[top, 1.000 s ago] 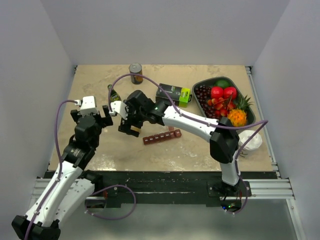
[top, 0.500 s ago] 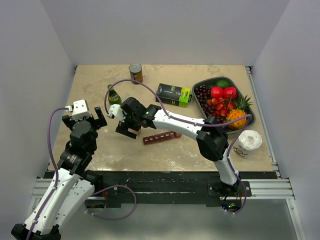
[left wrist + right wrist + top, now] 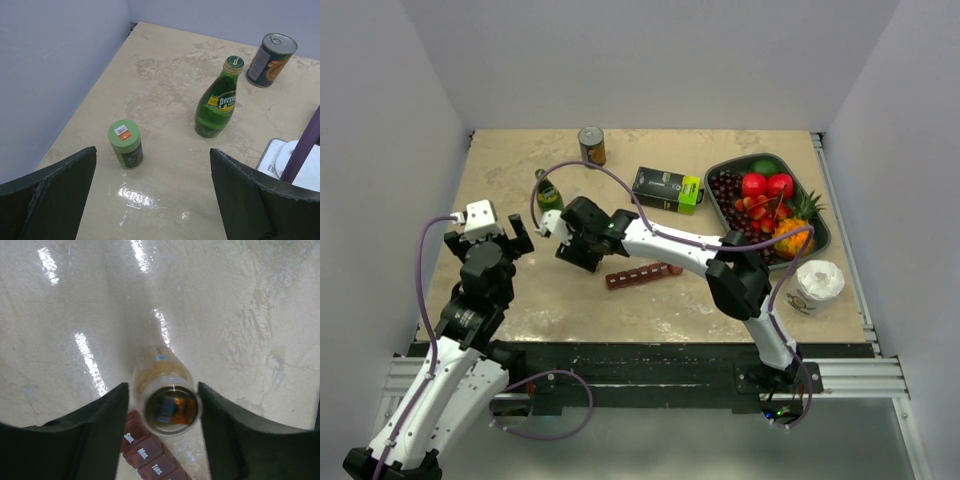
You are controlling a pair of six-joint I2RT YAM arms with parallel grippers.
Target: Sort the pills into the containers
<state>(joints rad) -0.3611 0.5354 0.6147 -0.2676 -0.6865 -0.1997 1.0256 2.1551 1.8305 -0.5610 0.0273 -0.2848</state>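
An open amber pill bottle (image 3: pixel 167 405) stands on the table with its mouth toward the right wrist camera. My right gripper (image 3: pixel 163 410) is open and straddles it closely. The right finger is at the rim and a thin gap shows on the left. No loose pills can be made out. The containers (image 3: pixel 147 457), a dark red strip marked Sun., Mon., Tues., lie just beside the bottle, and the containers (image 3: pixel 643 273) run out to the right of my right gripper (image 3: pixel 578 252). My left gripper (image 3: pixel 152 155) hangs open over bare table, and my left gripper (image 3: pixel 487 232) sits at the left.
A small green-lidded jar (image 3: pixel 126 144) and a green glass bottle (image 3: pixel 217 100) stand ahead of the left gripper, a tin can (image 3: pixel 591 145) farther back. A black-and-green box (image 3: pixel 666 188), a grey fruit tray (image 3: pixel 820 240) and a white cup (image 3: pixel 817 282) sit to the right.
The right gripper's jaws have narrowed around the pill bottle. The left arm pulled back to the left a second ago and has since stayed still.
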